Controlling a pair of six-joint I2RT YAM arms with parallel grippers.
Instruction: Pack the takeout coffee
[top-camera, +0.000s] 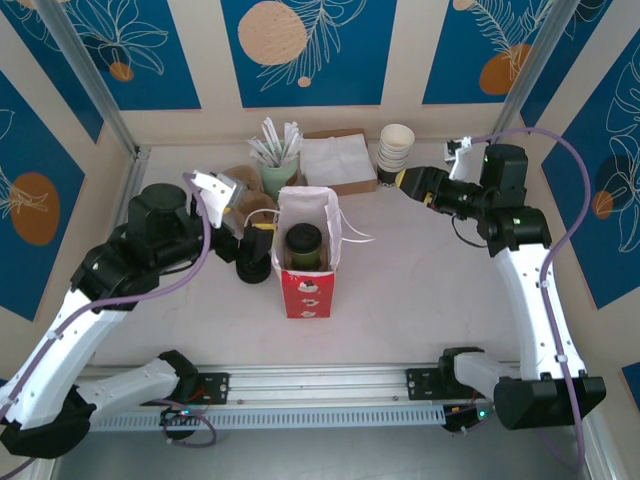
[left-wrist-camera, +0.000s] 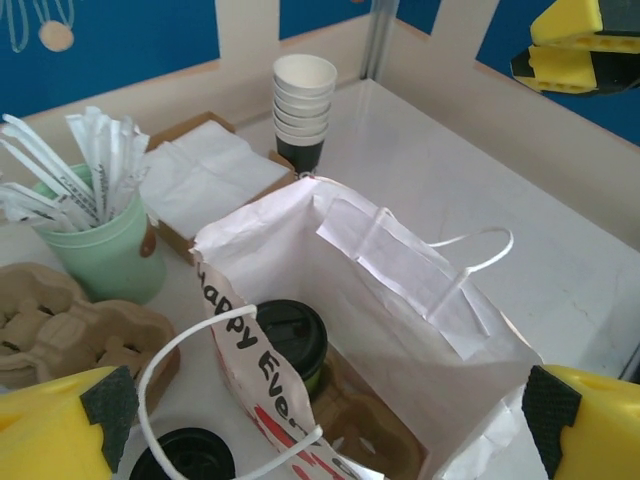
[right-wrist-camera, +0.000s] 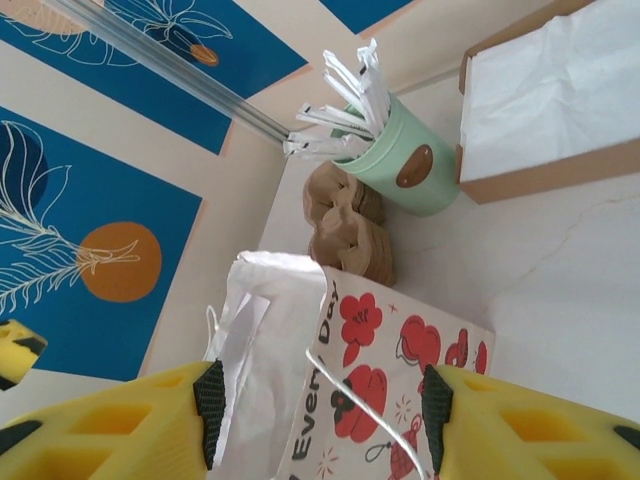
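- Takeout coffee (left-wrist-camera: 290, 340) upright inside the paper bag (left-wrist-camera: 400, 300), apparently seated in a pulp tray on the bag floor. Black lid on, dark sides mostly hidden.
- Left gripper (left-wrist-camera: 325, 425) spread wide close to the bag's mouth, clasping nothing, yellow fingers (left-wrist-camera: 50, 430) flanking the opening in the wrist view.
- Right gripper (right-wrist-camera: 320, 430) parted too and empty, well apart from the bag, near the stack of pale cups (top-camera: 396, 148).
- Judged as the let-go step, cup placed; next, probably clearing the left gripper away.
- Best done by rising straight with jaws wide, minding the white handle loop (left-wrist-camera: 190, 350) arching close by the near finger. Could snag there and tip the bag.
- Bag: thin creased paper, white inside, red print outside, tall and likely easy to topple; handles of slim cord.
- Lid: round, smooth, faintly glossy plastic.
- Further out: mint-green cup (left-wrist-camera: 105, 250) of wrapped sticks, moulded brown carriers (left-wrist-camera: 60, 335), napkins (left-wrist-camera: 205, 175) in a cardboard box, bare black lids (left-wrist-camera: 185, 455), all on the pale table (left-wrist-camera: 500, 170).
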